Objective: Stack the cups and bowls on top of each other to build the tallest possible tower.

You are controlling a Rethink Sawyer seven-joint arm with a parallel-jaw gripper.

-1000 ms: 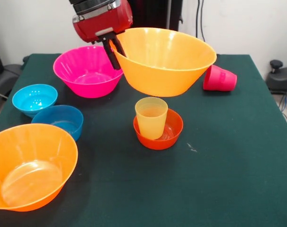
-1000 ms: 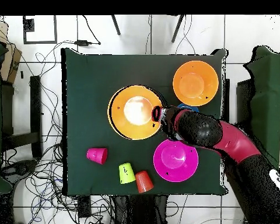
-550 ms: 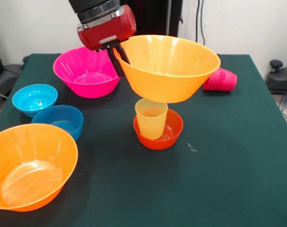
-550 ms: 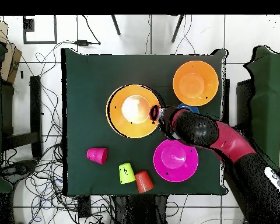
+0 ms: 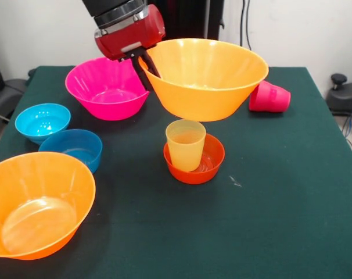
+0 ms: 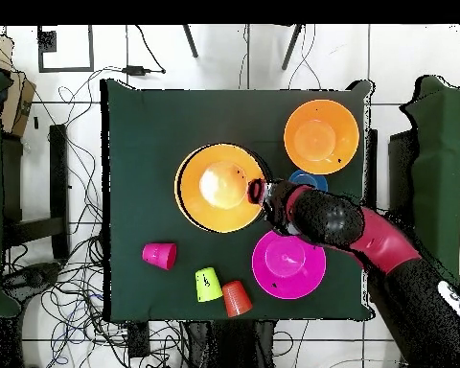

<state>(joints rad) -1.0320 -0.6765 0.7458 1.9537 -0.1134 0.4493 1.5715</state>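
Gripper (image 5: 142, 58) clamped on rim of large orange translucent plastic bowl (image 5: 204, 78) — held above pale yellow tumbler (image 5: 186, 145) standing in small red-orange bowl (image 5: 209, 162), green bench (image 5: 269, 192).

Arm appearance, as recorded in both views.
A glossy red rounded wrist housing (image 5: 129, 32) is seen beneath a black ribbed cylindrical collar (image 5: 113, 7) edged by a silver band; slim black gripper fingers (image 5: 137, 65) are fitted below. From overhead, a red-and-black arm link (image 6: 373, 238) is seen.
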